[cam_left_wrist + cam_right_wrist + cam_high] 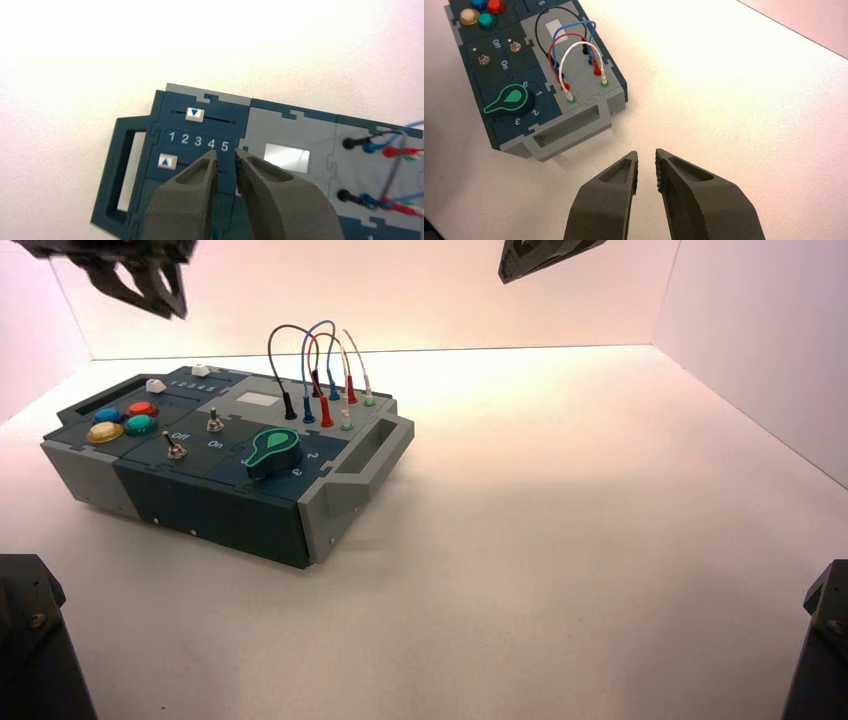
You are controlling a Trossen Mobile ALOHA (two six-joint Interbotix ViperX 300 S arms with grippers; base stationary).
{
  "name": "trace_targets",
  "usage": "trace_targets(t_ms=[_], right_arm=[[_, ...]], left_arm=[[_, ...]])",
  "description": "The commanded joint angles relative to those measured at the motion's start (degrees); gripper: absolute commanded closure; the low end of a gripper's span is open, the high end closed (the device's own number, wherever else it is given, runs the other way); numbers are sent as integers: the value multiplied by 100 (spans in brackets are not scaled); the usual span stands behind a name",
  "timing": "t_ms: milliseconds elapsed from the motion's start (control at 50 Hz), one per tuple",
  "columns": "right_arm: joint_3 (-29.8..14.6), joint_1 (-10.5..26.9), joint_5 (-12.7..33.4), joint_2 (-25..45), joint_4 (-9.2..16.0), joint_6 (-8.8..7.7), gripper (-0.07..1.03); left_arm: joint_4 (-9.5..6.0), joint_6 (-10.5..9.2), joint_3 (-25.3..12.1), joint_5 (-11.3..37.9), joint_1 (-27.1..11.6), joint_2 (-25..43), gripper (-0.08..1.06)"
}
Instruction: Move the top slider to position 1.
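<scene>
The top slider (pixel 194 113) is a small white knob with a blue triangle, on the track along the box's far edge. It stands level with the gap between the printed 2 and 3. Position 1 (pixel 172 136) is the first numeral of the white row 1 to 5. A second, like slider (pixel 167 162) sits by the 1 on the other track. My left gripper (pixel 226 157) hangs above the box, tips over the 4 and 5, a small gap between the fingers and nothing in it. From above, the left gripper (pixel 150 285) is high over the top slider (pixel 202 370).
The right gripper (pixel 646 157) is parked high over bare table beside the box, also seen as the right gripper (pixel 540 255) at the picture's top. The box (pixel 330 510) carries coloured push buttons (pixel 125 422), two toggle levers (pixel 175 448), a green dial (pixel 272 449) and looped wires (pixel 320 360).
</scene>
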Motion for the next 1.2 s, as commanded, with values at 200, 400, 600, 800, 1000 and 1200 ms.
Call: trace_targets(t_ms=[200, 400, 600, 800, 1000, 1200], right_arm=[[-70, 9, -53, -132, -53, -26, 75], [-53, 9, -53, -141, -53, -26, 75], [-44, 9, -53, -167, -62, -26, 75], [-44, 0, -53, -193, -79, -26, 75], [-18, 0, -53, -246, -97, -26, 75], [-9, 0, -70, -369, -105, -26, 75]], left_arm=[[53, 220, -439, -141, -53, 510, 94], [53, 255, -536, -308, -53, 791, 101], [53, 264, -606, -369, -35, 1028, 101], [26, 264, -668, -308, -35, 1274, 101], [18, 264, -703, -299, 44, 1503, 101], [18, 264, -703, -448, 272, 1600, 101]])
